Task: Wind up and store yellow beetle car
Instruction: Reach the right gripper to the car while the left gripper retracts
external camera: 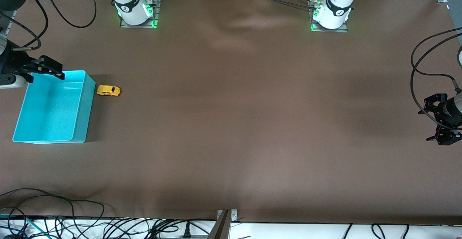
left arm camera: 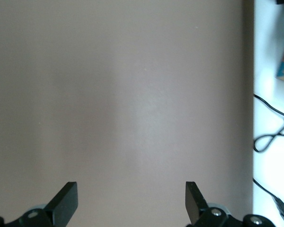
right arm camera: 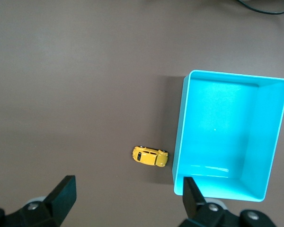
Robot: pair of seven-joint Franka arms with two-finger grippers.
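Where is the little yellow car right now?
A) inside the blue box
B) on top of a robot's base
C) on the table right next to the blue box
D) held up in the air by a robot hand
C: the yellow beetle car sits on the brown table just outside the wall of the turquoise bin, and the bin is empty inside; no end effector holds it.

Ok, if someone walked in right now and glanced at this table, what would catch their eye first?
Probably the bright turquoise plastic bin at the right arm's end of the brown table, with nothing in it. Right beside its wall sits the tiny yellow beetle car, on the tabletop and not in the bin. The right hand hovers open over the bin's edge, while the left hand moves open over the table's left-arm end.
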